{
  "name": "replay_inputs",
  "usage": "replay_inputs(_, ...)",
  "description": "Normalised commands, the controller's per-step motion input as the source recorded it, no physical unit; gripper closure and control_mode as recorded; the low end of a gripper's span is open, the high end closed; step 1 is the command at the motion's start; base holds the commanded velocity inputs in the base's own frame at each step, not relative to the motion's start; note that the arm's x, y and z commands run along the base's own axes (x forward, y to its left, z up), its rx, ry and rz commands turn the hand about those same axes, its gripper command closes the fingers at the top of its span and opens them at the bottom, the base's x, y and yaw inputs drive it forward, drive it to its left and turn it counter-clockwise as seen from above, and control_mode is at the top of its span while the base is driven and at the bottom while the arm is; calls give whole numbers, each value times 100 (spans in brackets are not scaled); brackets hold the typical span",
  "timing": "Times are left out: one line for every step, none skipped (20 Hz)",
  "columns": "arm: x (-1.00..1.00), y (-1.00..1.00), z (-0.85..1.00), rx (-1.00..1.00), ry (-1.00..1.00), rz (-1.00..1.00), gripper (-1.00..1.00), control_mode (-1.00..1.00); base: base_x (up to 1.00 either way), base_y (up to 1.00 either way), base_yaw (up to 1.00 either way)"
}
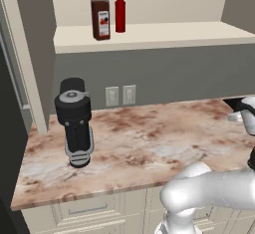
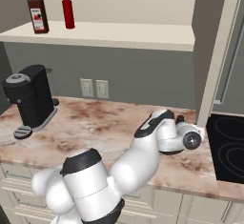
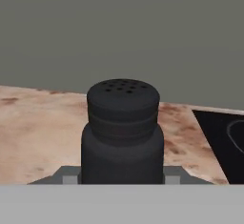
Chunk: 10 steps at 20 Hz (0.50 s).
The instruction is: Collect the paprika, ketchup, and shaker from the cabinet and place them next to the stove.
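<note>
The shaker (image 3: 122,130) stands upright in the hand view, black and round-headed with small holes in its top, filling the space between the gripper's (image 3: 122,178) two fingers; a grey pad shows at either flank of its lower body, so the fingers (image 3: 70,178) are clamped on it, one to each side. Behind it runs the marbled countertop (image 3: 38,132) under a grey wall, and just to its right begins a dark corner of the stove (image 3: 221,142). In the right base view the white arm reaches low across that counter toward the stove (image 2: 228,147). Well apart, up on the cabinet (image 1: 149,34) shelf, the paprika (image 1: 100,17) and the ketchup (image 1: 120,14) stand upright side by side. A black coffee machine (image 1: 74,123) sits on the counter's left end.
</note>
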Motion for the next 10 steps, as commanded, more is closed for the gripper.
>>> replay_inputs(40,-35,-28,0,0,8,100,-100,0,0,0)
replay_inputs(36,-31,-31,0,0,8,100,-100,0,0,0)
replay_inputs(33,-28,-35,0,0,8,100,-100,0,0,0)
replay_inputs(33,-24,-33,0,0,6,100,-100,0,0,0)
replay_inputs(28,-18,-38,0,1,6,100,-100,0,0,0)
replay_inputs(27,-14,-36,0,3,5,100,-100,0,0,0)
replay_inputs(24,-12,-36,0,4,5,100,-100,0,0,0)
replay_inputs(19,-10,-34,0,4,6,100,-100,0,0,0)
replay_inputs(12,-14,-32,0,2,6,100,-100,0,0,0)
replay_inputs(14,-15,-32,0,4,6,100,-100,0,0,0)
